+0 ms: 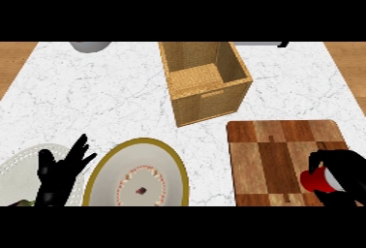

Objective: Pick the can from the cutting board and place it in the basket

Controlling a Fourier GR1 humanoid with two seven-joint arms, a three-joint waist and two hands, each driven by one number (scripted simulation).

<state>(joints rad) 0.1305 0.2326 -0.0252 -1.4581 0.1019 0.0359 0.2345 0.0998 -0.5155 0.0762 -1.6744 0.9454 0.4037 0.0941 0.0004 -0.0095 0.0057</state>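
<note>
The right hand (pixel 344 167) wraps the red can (pixel 314 180) at the near right of the checkered cutting board (pixel 275 155), gripping its side, likely for lifting toward the wicker basket (pixel 207 104) far and left; the left hand (pixel 61 172) rests slack, fingers up, near left

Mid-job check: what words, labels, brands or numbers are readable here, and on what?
No text can be read anywhere.
The can: red side, largely hidden by the right hand curled round it; no label shows.
The basket, cutting board and gold-rimmed plate: no lettering.
</note>
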